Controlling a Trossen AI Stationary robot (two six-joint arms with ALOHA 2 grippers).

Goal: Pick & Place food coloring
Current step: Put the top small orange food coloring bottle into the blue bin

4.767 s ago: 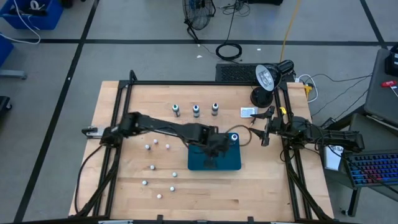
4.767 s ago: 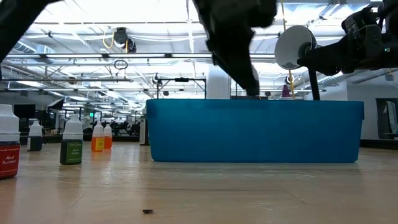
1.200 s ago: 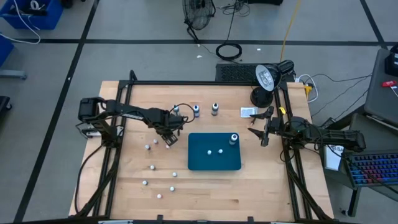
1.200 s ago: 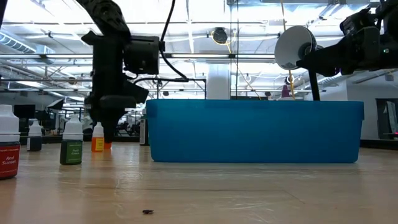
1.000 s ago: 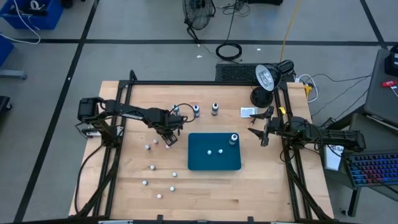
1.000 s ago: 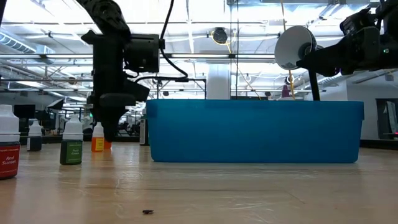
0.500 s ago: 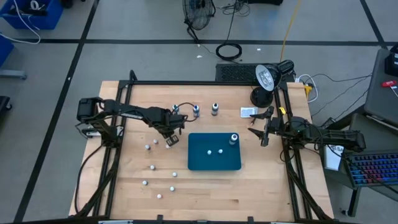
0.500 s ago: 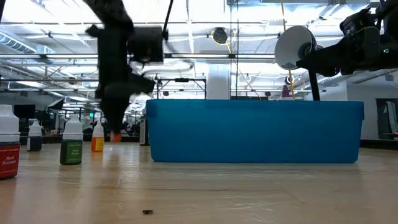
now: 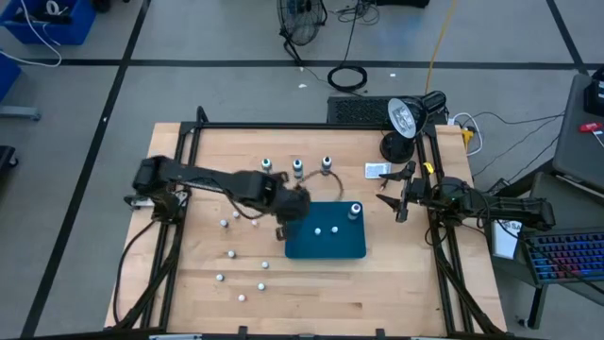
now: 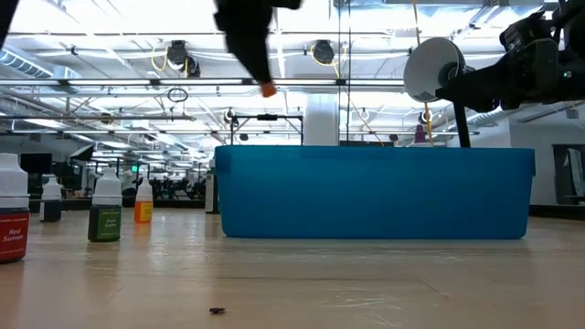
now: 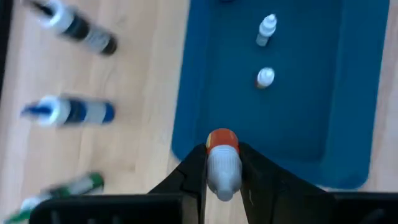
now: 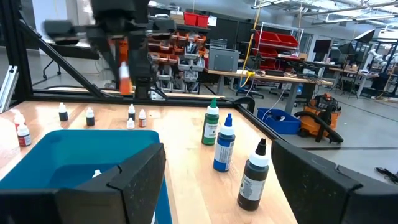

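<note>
Orange food-coloring bottle (image 11: 221, 163), judged light, rigid and slippery, is clamped mid-body between left gripper (image 11: 222, 167) fingers above blue bin (image 11: 311, 93); right gripper (image 9: 400, 196) fingers cannot be judged.

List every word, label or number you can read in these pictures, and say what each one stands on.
"Red Sunset": on the label of the red bottle at the near edge of the low view.
The green bottle beside it carries a label, too small to read.
The labels on the three taller bottles in the right wrist view are blurred.
The orange bottle, held in the left gripper, shows no print.
</note>
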